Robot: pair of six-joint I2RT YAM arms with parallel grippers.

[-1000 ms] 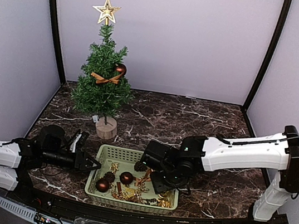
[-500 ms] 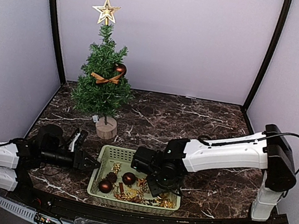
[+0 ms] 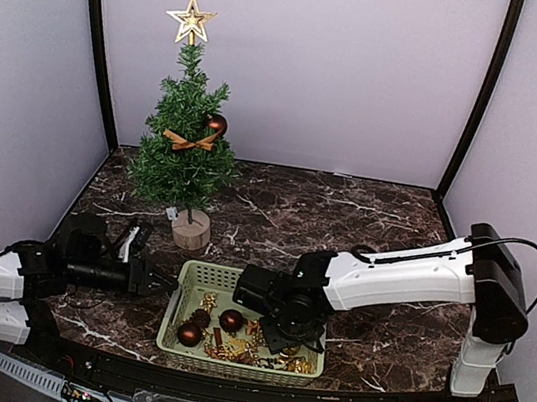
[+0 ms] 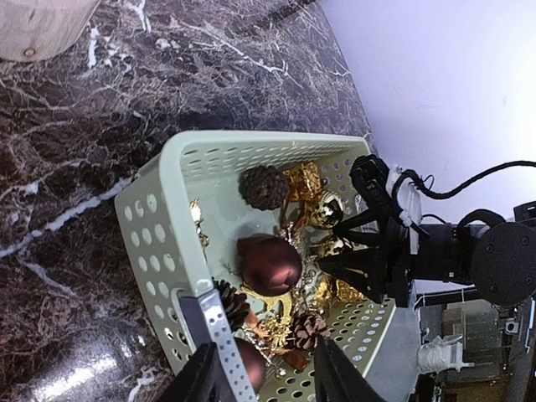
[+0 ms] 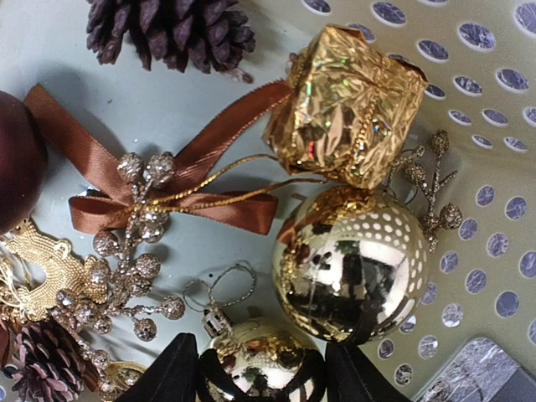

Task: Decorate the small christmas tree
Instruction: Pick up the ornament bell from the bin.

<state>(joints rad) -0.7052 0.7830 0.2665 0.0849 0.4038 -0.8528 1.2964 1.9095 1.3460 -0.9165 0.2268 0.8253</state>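
Grippers at the basket, with the small christmas tree standing just behind its far left corner.

Your right gripper is down inside the basket's right half. Its jaws are part open around a small gold bauble, with a finger close against each side, but you cannot tell whether they pinch it. Your left gripper hovers at the basket's left wall, fingers apart and holding nothing. Just beyond the small bauble in the basket lie a large gold bauble, a gold foil parcel, a brown ribbon bow and a pine cone. The basket sits on a dark marble table with pale lilac walls behind it. The tree carries a gold star on top.
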